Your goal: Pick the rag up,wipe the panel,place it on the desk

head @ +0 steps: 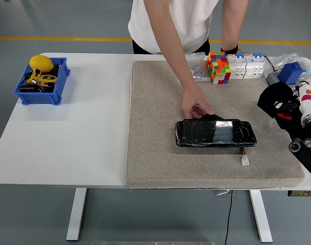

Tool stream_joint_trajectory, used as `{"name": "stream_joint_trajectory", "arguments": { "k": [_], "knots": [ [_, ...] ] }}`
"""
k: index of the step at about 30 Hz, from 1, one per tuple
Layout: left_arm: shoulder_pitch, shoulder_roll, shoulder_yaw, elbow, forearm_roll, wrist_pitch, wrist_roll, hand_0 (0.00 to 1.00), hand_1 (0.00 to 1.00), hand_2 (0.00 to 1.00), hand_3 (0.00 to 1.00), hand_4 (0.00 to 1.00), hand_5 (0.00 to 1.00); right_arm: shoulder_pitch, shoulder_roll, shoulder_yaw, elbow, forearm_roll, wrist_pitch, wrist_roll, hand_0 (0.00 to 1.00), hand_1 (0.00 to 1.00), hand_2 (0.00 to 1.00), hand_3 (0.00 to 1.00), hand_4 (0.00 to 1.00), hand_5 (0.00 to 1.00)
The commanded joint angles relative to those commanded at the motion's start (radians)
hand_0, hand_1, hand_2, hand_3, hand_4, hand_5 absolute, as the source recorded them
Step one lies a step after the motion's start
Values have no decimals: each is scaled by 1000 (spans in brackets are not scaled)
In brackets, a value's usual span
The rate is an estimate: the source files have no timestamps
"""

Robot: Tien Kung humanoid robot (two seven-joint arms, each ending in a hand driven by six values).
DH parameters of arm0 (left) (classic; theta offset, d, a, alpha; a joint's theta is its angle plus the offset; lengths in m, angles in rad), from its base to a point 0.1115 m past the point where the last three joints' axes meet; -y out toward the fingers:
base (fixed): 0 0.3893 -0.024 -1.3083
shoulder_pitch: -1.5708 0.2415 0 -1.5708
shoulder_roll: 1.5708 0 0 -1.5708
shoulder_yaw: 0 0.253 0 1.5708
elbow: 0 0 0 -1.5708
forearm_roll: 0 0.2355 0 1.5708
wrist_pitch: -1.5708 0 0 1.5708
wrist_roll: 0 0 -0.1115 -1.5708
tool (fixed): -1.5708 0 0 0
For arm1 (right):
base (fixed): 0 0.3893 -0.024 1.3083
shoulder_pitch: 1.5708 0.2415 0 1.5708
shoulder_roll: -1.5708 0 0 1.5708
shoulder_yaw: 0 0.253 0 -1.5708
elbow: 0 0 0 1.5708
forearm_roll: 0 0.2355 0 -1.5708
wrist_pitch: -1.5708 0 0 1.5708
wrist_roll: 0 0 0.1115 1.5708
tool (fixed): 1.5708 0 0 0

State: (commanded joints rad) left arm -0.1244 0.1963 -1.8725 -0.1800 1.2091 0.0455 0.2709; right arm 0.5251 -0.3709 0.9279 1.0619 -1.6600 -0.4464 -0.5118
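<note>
Right hand [279, 101]: at the mat's right edge, curled around the black rag [270, 96].
Left arm: out of view.
Panel [215, 133]: flat on the grey mat [155, 127], mid-table.
Advice: sweep the rag leftward, flat across the glass.
Obstacle: a person's hand [196, 106] pinches the panel's far edge.
Nearby: colour cube [218, 67], blue bin [42, 81].
</note>
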Motion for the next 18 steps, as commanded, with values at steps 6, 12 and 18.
{"name": "stream_joint_trajectory", "arguments": {
  "k": [6, 12, 18],
  "knots": [
    [-2, -1, 8, 0, -3, -2, -1, 683, 730, 731, 606, 667, 627, 8, 7, -3, -10, -1, 2, 1, 245, 301, 341, 367, 735, 2],
    [-1, -2, -2, 0, 3, 1, 1, 684, 729, 731, 607, 667, 627, 14, 9, -2, -23, 2, 2, 5, 245, 300, 341, 367, 735, 2],
    [-3, -4, 2, 0, -1, -1, -1, 685, 730, 731, 606, 666, 626, 19, 7, 0, -35, 2, 2, 5, 244, 300, 341, 366, 735, 2]
  ]
}}
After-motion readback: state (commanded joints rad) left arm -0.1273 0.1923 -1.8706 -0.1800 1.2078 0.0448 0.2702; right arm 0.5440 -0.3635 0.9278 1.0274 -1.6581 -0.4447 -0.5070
